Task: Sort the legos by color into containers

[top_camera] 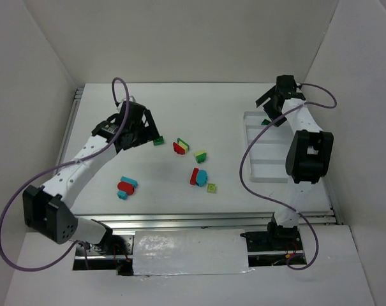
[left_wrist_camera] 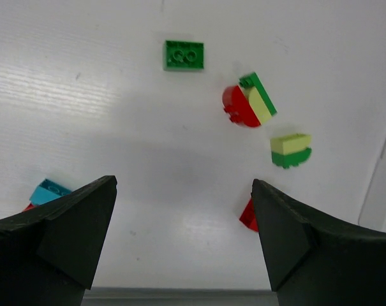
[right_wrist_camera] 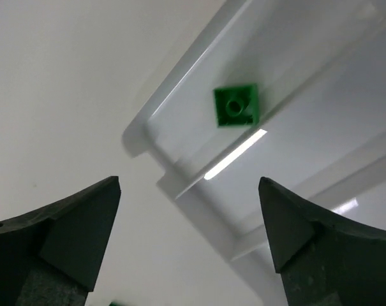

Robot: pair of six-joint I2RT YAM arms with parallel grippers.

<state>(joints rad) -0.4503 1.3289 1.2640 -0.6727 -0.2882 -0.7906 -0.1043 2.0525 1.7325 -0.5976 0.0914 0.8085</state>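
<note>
Green brick (right_wrist_camera: 236,106) lies flat in the white tray's (right_wrist_camera: 139,139) farthest compartment
Right gripper (right_wrist_camera: 189,191) and left gripper (left_wrist_camera: 183,191) spread wide, empty; other legos (top_camera: 198,176) scattered on white table (top_camera: 231,108), white walls (top_camera: 199,38) around

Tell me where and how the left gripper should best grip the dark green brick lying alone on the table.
From straight above, probably, closing on its two long side walls. The dark green brick lies flat, studs down, nothing touching it, so both sides are free. The open left gripper would need about a quarter turn of the wrist to span the narrower width.
</note>
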